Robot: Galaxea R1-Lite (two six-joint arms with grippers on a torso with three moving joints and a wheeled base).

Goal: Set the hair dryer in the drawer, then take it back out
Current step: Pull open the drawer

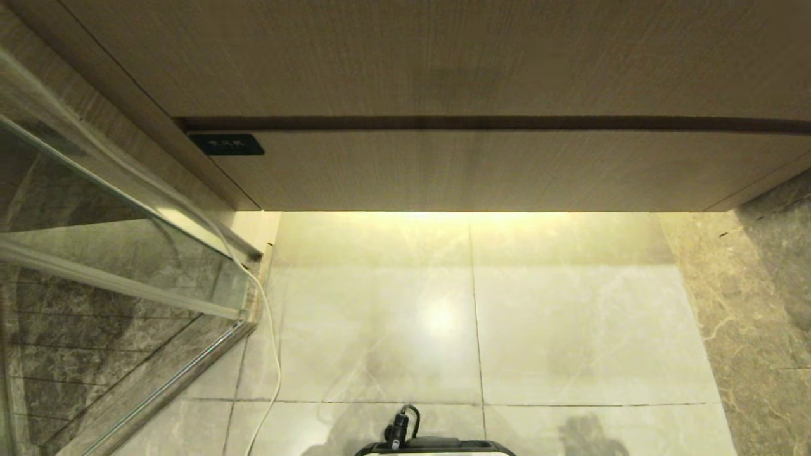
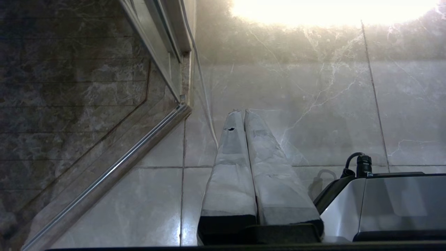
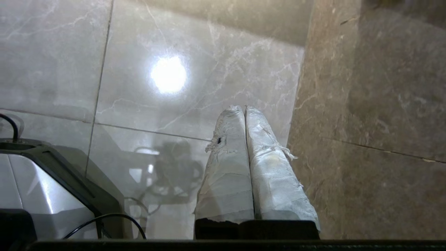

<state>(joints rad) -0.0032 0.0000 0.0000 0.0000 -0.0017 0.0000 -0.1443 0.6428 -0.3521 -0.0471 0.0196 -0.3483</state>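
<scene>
The drawer (image 1: 481,170) is a wide light-wood front with a small black label (image 1: 227,144) at its left end; it sits closed below a taller wood panel (image 1: 443,57). The hair dryer is out of view in every frame. My left gripper (image 2: 242,111) hangs over the floor tiles with its tape-wrapped fingers pressed together and nothing between them. My right gripper (image 3: 243,108) is likewise shut and empty, low over the floor beside a brown stone wall (image 3: 376,104). Neither arm shows in the head view.
A glass shower partition (image 1: 114,272) with a metal rail stands at the left, and a thin white cord (image 1: 274,354) runs down the floor beside it. The robot's base (image 1: 437,446) shows at the bottom edge. Brown marble (image 1: 754,304) borders the pale floor tiles on the right.
</scene>
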